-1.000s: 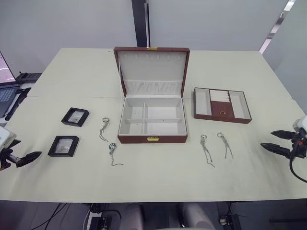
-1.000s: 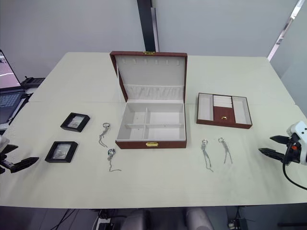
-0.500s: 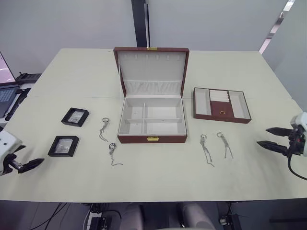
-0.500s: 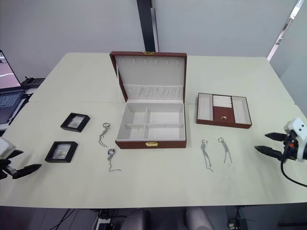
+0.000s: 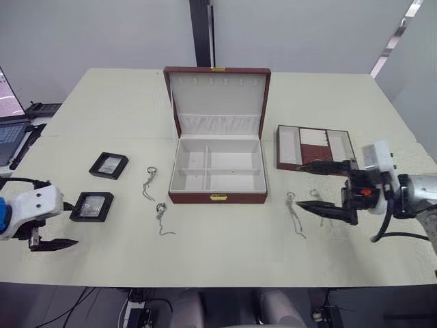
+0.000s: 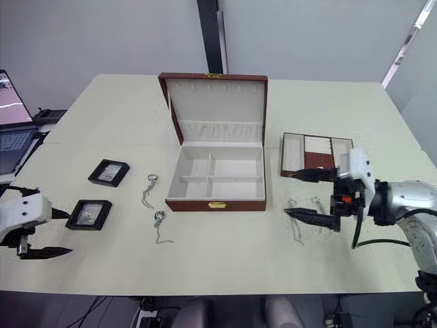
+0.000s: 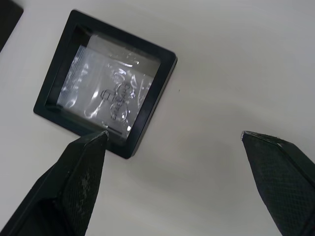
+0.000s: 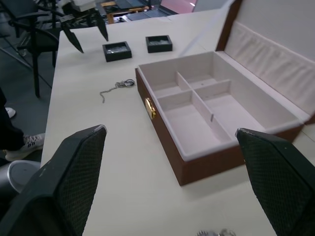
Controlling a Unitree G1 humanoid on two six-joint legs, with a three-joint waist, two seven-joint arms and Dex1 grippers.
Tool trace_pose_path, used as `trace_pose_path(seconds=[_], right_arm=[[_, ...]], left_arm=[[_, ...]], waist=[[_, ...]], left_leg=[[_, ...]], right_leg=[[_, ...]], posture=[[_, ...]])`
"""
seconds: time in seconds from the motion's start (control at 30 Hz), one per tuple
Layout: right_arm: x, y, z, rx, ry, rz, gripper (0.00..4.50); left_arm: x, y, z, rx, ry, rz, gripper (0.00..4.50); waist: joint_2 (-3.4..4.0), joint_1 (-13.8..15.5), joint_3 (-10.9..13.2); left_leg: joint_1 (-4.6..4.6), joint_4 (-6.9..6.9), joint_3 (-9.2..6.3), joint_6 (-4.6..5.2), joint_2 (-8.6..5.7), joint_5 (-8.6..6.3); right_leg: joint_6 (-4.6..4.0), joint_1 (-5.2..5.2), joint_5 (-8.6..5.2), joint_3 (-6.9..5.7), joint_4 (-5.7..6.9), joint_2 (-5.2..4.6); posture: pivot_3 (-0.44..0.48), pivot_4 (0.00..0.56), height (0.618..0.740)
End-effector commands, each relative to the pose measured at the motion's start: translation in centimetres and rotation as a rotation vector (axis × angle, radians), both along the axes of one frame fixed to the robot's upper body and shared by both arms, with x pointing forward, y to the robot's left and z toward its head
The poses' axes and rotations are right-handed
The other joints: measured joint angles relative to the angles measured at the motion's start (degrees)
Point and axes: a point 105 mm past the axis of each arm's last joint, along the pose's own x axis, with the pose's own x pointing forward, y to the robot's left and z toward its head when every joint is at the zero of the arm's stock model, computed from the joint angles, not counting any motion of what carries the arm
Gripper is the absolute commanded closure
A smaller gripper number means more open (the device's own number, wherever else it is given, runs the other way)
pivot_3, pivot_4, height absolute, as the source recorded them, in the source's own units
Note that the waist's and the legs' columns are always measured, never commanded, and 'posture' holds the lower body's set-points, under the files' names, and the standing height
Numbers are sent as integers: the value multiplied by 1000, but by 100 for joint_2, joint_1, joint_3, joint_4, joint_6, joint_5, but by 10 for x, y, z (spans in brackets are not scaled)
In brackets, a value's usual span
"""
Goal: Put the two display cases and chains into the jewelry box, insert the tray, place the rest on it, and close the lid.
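Jewelry box (image 5: 217, 197) reddish-brown w/ cream lining, gold clasp (image 5: 218, 197); tray (image 5: 315, 148) same brown/cream; display cases (image 5: 91, 206) black frames, silvery centres; chains (image 5: 162, 219) silver; table (image 5: 225, 246) pale cream.

An office or lab — pale table (image 5: 225, 253), laptop (image 6: 13, 130), office chairs (image 8: 44, 24).

Soft, even light from overhead brightens the pale desk (image 5: 225, 253), and shadows beneath things are faint. Glare streaks the clear window of the nearer display case (image 7: 106, 83). Close up, the right claw's fingers (image 8: 69, 172) blur.
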Motion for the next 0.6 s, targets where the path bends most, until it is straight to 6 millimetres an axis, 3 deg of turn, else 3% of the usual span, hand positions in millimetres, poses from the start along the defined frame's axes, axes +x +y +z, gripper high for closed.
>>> trace_pose_path(seconds=[0.03,0.17,0.43,0.6], right_arm=[[-13,24,9,-3,-106,77,29],[-16,37,4,-34,-160,101,29],[-11,32,-6,-49,-158,78,29],[-11,31,-7,-51,-160,84,0]], left_arm=[[5,0,7,98,11,-70,0],[11,-6,1,123,24,-113,0],[8,-8,-5,129,59,-132,0],[6,-7,-6,134,64,-126,1455]], waist=[[0,2,0],[-1,4,0],[-2,4,0],[-3,5,0]], left_leg=[[-1,0,0,0,0,0],[-5,-1,0,0,1,0],[-5,0,1,1,2,0],[-4,1,1,1,2,0]], right_leg=[[0,-2,0,1,0,0],[-1,-8,-1,1,1,2],[-4,-11,-2,2,5,2],[-4,-11,-2,2,7,2]], posture=[[0,150,740],[0,150,740],[0,150,740],[0,150,740]])
